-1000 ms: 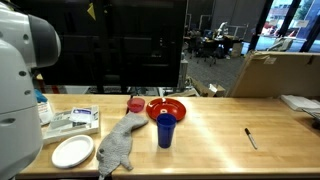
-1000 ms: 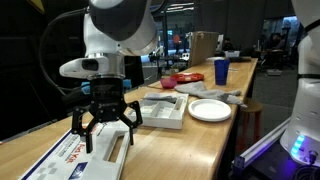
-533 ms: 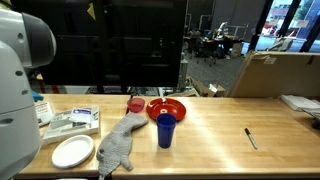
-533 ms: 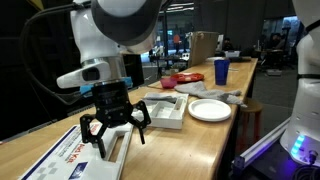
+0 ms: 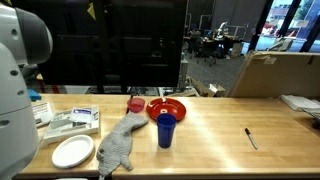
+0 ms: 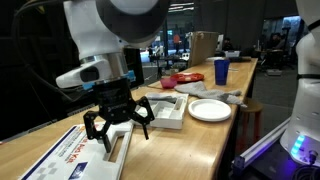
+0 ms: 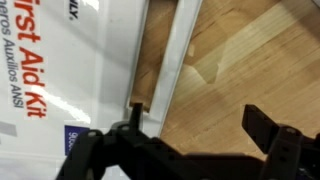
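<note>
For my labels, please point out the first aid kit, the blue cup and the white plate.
first aid kit [image 7: 60, 60], wrist view, printed top
blue cup [image 5: 165, 131], exterior view, side wall
white plate [image 6: 210, 110], exterior view, bare middle

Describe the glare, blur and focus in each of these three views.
In an exterior view, light glares off the wooden table beside the blue cup; in an exterior view, the arm above the open gripper is smeared; in the wrist view, the first aid kit lettering is soft.
</note>
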Robot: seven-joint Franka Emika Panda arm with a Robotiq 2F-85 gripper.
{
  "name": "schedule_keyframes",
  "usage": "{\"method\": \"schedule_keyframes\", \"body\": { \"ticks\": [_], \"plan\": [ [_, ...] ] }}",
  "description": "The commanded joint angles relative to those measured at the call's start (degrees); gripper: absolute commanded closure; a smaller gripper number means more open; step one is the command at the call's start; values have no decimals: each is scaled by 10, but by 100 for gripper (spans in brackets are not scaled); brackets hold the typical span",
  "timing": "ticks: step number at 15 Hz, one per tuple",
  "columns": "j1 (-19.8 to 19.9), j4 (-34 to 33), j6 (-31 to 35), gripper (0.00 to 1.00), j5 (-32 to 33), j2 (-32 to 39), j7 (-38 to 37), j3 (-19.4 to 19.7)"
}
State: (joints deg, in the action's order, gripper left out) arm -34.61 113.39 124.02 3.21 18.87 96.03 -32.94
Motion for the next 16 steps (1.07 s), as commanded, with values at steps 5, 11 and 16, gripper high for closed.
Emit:
{"method": "schedule_keyframes", "body": {
  "ticks": [5,11,16],
  "plan": [
    [14,27,-5,0,8,-8,-9,0],
    [25,23,-2,0,10,3,8,-2],
    [16,-13,-39,0,34,12,24,-1]
  ]
}}
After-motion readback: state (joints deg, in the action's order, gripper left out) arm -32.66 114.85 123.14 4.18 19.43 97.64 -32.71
